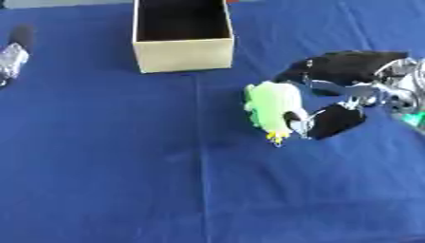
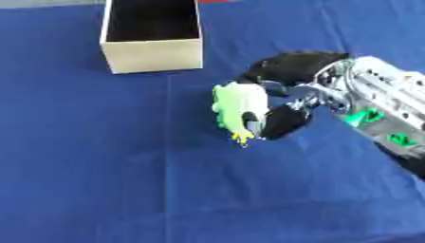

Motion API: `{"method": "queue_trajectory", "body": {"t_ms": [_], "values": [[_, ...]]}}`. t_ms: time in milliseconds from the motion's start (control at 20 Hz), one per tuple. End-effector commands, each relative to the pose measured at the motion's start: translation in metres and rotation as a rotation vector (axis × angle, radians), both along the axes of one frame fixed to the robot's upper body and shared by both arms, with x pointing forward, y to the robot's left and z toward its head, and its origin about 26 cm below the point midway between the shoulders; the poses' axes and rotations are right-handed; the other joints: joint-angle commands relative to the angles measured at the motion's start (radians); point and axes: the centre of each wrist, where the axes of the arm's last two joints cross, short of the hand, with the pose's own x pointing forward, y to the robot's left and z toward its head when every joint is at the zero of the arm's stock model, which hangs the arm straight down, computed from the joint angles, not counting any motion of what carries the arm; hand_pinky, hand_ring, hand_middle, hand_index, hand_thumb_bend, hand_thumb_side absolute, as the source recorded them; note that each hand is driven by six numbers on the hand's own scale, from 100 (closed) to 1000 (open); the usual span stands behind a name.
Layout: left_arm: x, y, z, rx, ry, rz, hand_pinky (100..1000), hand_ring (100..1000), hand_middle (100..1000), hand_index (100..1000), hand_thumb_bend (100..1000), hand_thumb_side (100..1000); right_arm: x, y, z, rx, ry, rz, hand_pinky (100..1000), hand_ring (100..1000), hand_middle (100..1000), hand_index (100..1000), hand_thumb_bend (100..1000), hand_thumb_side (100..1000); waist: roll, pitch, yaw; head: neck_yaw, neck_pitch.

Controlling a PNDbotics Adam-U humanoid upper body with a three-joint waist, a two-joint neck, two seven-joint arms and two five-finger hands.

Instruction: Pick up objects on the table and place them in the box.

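A light green toy [image 1: 274, 110] with a small yellow bit at its near end is seen on the blue surface [image 1: 108, 166], to the right of the middle. The right hand [image 2: 286, 102] is curled round it, with fingers on the far side and the thumb on the near side. An open box [image 1: 182, 54] is set farther back and to the left. The left hand [image 1: 13, 59] is seen at the far left edge; whether it is open cannot be told.
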Motion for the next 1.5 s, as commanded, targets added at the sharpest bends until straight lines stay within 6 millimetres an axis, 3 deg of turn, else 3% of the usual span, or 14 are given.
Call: {"method": "queue_trajectory", "body": {"t_ms": [50,500,800,900,1500], "values": [[-0.003,0.002,0.008,0.011,-0.024,0.011,469,604,608,764,363,557,0.002,-0.002,0.007,-0.007,-0.012,-0.022,963,973,902,1000,100,570,0.000,-0.020,0.002,-0.001,-0.009],[-0.003,0.002,0.006,0.007,-0.015,0.015,466,601,604,764,355,553,0.003,-0.002,0.006,-0.005,0.008,-0.024,965,972,904,1000,100,581,0.001,-0.019,0.000,-0.003,-0.007],[-0.003,0.002,0.005,0.003,-0.007,0.013,463,598,600,763,358,553,0.012,0.002,-0.002,-0.043,0.023,-0.026,968,977,909,1000,140,737,0.002,-0.017,0.002,-0.003,-0.006],[-0.003,0.002,0.005,0.001,-0.005,0.014,461,595,598,763,357,551,0.016,0.002,-0.005,-0.062,0.019,-0.028,971,979,911,1000,194,819,0.002,-0.015,0.003,-0.003,-0.006],[-0.003,0.002,0.004,-0.010,0.000,0.017,454,588,589,760,353,542,0.025,0.003,-0.007,-0.098,-0.030,-0.034,973,975,909,1000,218,806,0.003,-0.002,0.004,-0.002,-0.008]]}}
